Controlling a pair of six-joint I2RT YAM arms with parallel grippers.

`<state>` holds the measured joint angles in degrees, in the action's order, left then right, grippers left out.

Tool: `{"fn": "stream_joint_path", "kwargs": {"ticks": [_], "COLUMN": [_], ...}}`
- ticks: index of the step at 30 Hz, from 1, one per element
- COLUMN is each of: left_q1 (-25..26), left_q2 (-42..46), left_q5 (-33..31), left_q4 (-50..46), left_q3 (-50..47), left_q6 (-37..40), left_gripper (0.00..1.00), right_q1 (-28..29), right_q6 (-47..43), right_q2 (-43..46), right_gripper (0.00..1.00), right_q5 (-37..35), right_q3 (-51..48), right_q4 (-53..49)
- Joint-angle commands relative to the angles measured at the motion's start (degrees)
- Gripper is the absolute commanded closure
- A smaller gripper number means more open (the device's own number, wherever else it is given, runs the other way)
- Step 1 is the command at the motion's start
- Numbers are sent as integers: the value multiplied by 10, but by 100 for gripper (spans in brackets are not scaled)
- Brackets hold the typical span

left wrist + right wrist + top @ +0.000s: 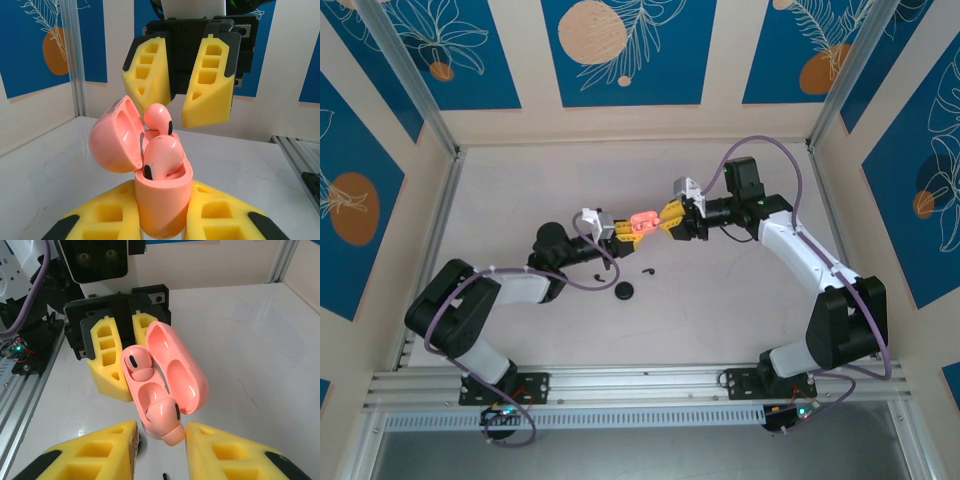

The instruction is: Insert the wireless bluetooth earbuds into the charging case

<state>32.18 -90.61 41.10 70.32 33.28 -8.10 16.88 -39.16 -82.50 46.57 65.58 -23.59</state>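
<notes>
A pink charging case (163, 197) is on its side, held above the table with my left gripper (162, 220) shut on its lower body. Its lid (114, 136) hangs open. Two pink earbuds are in it: the one farther from my right gripper (137, 365) sits deep in its socket, and the nearer one (165, 420) sticks out, tilted. My right gripper (160, 434) is open, its yellow fingers straddling that tilted bud with a small gap on each side. From above, both grippers meet at the case (641, 221) mid-table. Two tiny black comma-shaped buds (648, 270) (596, 279) lie on the table below.
A small black round disc (624, 291) lies on the table near the black buds. The left arm's purple cable (582, 283) loops beside them. Aluminium rails (620, 385) line the near edge, and blue patterned walls enclose the workspace.
</notes>
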Motion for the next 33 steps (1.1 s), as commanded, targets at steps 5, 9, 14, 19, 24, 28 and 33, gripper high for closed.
{"fn": "stream_joint_path", "kwargs": {"ticks": [5, 9, 14, 19, 24, 28, 33], "left_q1": [5, 5, 5, 5, 5, 4, 5], "left_q2": [-4, -2, -1, 2, 10, 12, 13], "left_q5": [-8, -15, -19, -27, -38, -38, -40], "left_q4": [21, 18, 16, 12, 1, -2, -3], "left_q3": [7, 6, 6, 5, 3, 3, 3], "left_q6": [1, 4, 7, 12, 22, 24, 24], "left_gripper": [87, 87, 87, 87, 87, 87, 87], "right_q1": [3, 5, 16, 25, 32, 33, 34], "right_q6": [-18, -10, 16, 37, 63, 88, 116], "right_q2": [-3, -2, 1, -1, -1, -2, -2], "right_gripper": [74, 76, 79, 81, 84, 85, 86], "right_q5": [23, 21, 2, -19, -46, -73, -78], "right_q3": [22, 21, 17, 14, 10, 4, 2], "right_q4": [-35, -37, -23, -13, -4, 17, 42]}}
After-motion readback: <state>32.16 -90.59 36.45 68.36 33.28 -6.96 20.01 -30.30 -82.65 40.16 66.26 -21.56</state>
